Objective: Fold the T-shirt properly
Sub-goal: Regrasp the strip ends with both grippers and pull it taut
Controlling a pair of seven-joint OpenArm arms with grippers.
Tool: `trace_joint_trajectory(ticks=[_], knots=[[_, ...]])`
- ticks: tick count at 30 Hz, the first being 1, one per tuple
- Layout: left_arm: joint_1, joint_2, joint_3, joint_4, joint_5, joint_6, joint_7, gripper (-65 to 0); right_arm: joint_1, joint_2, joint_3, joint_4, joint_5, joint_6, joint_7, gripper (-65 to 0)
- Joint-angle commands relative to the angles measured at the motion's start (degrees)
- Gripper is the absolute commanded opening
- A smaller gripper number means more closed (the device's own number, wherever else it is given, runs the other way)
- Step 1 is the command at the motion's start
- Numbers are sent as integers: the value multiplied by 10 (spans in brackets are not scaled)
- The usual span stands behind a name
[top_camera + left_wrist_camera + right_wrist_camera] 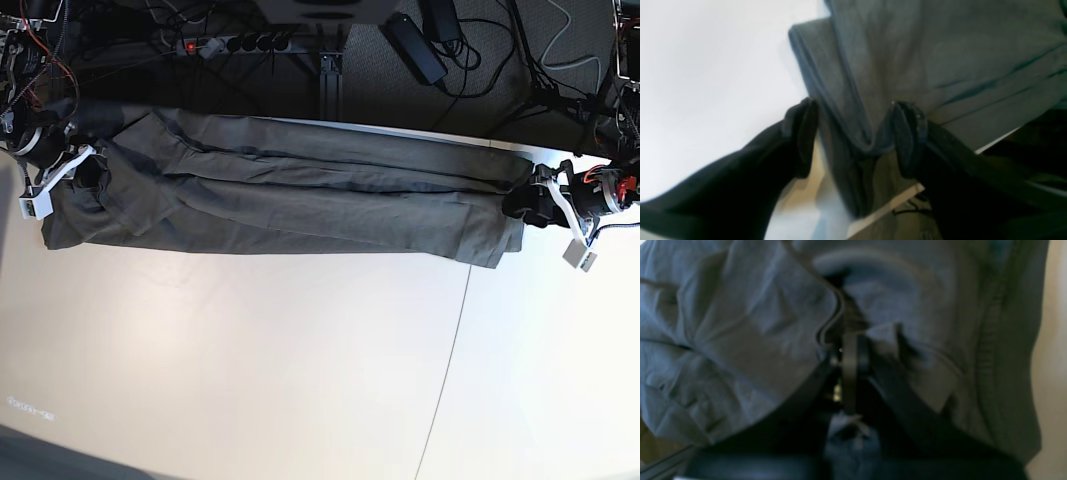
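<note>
The dark grey-olive T-shirt (290,195) lies stretched left to right along the far side of the white table (300,360), folded lengthwise into a long band. My left gripper (530,205) is at its right end. In the left wrist view the left gripper (857,133) is open, its fingers (803,133) standing either side of a folded hem of the shirt (880,66) at the table's edge. My right gripper (85,180) is at the shirt's left end. In the right wrist view the right gripper (853,353) is shut on bunched shirt cloth (740,333).
The table's far edge runs just behind the shirt. Beyond it lie a power strip (240,42), a black adapter (415,45) and cables. A thin seam (455,330) crosses the table top. The floor (900,220) shows below the edge in the left wrist view.
</note>
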Motion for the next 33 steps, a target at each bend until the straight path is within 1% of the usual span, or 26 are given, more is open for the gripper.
trace_joint_trajectory(ticks=[1, 6, 14, 15, 18, 19, 21, 23, 24, 26, 33], knots=[[-6, -2, -5, -1, 5, -11, -4, -254, 4, 11, 6, 6, 9, 41, 3, -650], [-6, 21, -4, -35, 19, -11, -4, -254, 4, 11, 6, 6, 9, 41, 2, -650], [-2, 26, 4, -52, 1, -11, 8, -263, 4, 11, 6, 6, 17, 41, 3, -650], [-2, 26, 9, -52, 1, -11, 11, -289, 5, 11, 6, 6, 17, 41, 3, -650], [-2, 26, 31, -52, 2, -11, 16, -471, 4, 11, 6, 6, 17, 41, 3, -650], [-1, 26, 40, -52, 2, -11, 13, -514, 4, 11, 6, 6, 17, 41, 3, -650], [-1, 26, 57, -52, 7, -11, 2, -571, 4, 11, 6, 6, 17, 41, 3, -650], [-2, 26, 65, -52, 32, -11, -37, -632, 5, 11, 6, 6, 17, 41, 3, -650], [-2, 26, 65, -52, 43, -11, -62, -650, 7, 11, 6, 6, 17, 41, 3, -650], [-9, 26, 65, -52, 62, -11, -97, -650, 16, 11, 6, 6, 17, 41, 3, -650], [-66, 26, 65, -52, 99, -11, -103, -650, 70, 12, 6, 6, 25, 41, -3, -650]])
